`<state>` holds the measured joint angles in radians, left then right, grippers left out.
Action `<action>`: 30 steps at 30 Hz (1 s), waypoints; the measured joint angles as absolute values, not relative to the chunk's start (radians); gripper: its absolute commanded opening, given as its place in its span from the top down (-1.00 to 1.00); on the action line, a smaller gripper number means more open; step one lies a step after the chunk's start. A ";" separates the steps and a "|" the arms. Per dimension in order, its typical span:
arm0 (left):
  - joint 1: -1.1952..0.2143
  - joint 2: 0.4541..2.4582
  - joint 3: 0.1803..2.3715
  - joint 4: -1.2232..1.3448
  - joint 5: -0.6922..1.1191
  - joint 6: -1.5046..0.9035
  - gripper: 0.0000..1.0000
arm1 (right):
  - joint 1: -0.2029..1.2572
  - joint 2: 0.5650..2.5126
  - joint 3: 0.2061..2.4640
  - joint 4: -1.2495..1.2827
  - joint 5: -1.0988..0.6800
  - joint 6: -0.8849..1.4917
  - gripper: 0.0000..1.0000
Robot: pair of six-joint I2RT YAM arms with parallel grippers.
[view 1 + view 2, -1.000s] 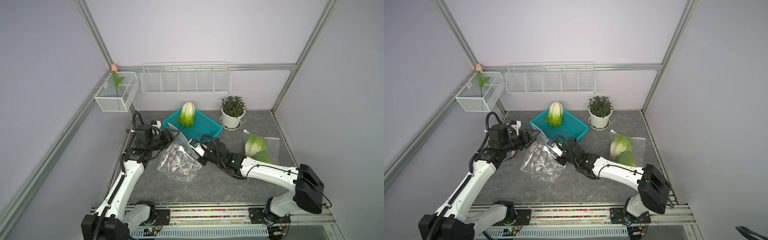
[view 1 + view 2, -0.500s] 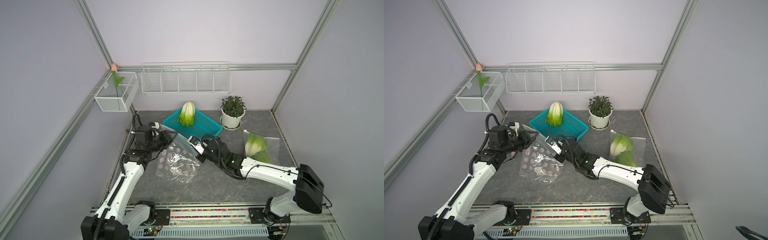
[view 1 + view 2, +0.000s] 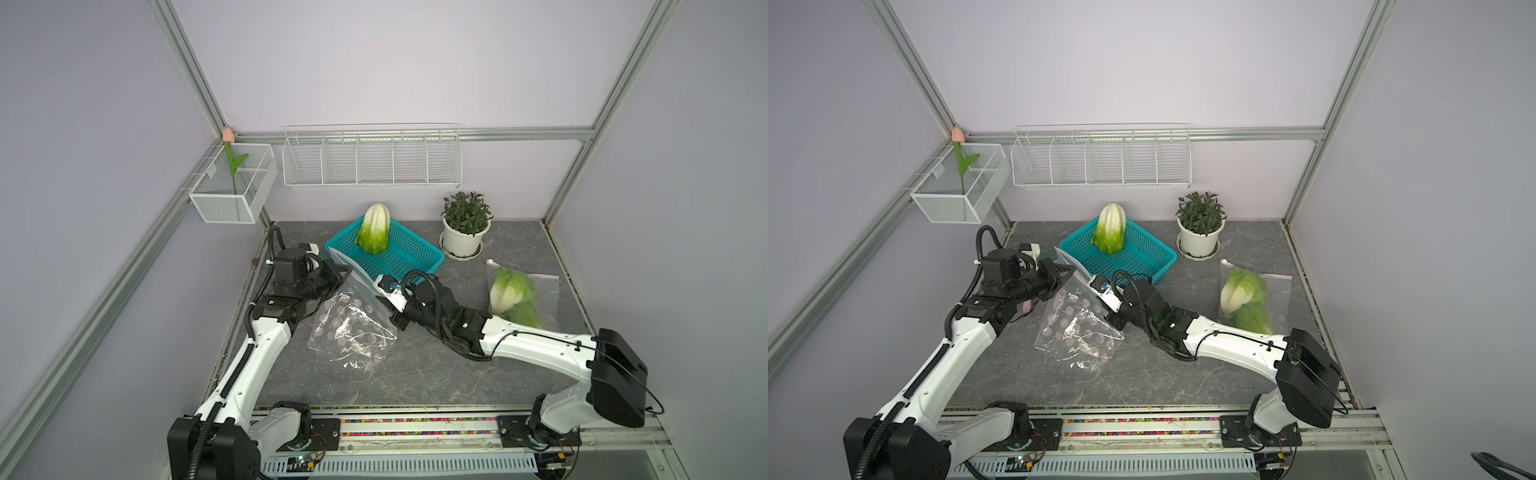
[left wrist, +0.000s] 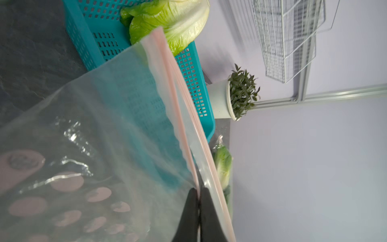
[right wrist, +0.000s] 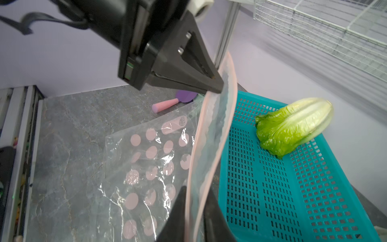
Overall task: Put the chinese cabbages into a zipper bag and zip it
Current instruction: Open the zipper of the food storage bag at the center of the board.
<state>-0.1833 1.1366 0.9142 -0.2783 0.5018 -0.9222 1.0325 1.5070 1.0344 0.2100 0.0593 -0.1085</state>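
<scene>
We see the left gripper (image 4: pixel 199 193) pressed together on the pink zip strip of a clear, pink-dotted zipper bag (image 3: pixel 353 328). It holds that rim up off the tabletop (image 3: pixel 415 374), while the bag's lower part lies crumpled on the grey stone surface. In the right wrist view its black tips pinch the rim at one end.

The right gripper (image 5: pixel 195 201) sits at the rim's other end. Its jaws stand a little apart, with both lips of the strip running between them. Whether the pads touch the film we cannot tell.

Just behind the raised rim stands a teal basket (image 3: pixel 401 259). One chinese cabbage (image 3: pixel 374 228) leans in its far corner, whitish stalk base up and green leaves down.

In both top views two more chinese cabbages (image 3: pixel 1241 297) lie inside a second zipper bag (image 3: pixel 1277 291). This bag lies flat on the tabletop on the right arm's side, near a potted plant (image 3: pixel 463 208) in a white pot. Whether it is zipped we cannot tell.
</scene>
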 measured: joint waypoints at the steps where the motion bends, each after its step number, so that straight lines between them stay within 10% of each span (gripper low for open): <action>1: -0.183 1.145 0.915 -0.283 0.501 -0.914 1.00 | 1.025 1.507 1.036 0.191 0.020 -0.073 0.12; 8: -0.193 1.187 0.986 -0.421 0.479 -0.744 1.00 | 0.842 1.510 1.112 0.049 -0.286 0.269 -0.33; 15: -0.306 1.222 1.139 -0.556 0.445 -0.621 1.00 | 0.815 1.649 1.430 -0.118 -0.378 0.414 -0.36; 30: -0.275 1.213 1.367 -0.959 0.313 -0.430 1.00 | 0.672 1.795 1.476 -0.347 -0.305 0.520 0.55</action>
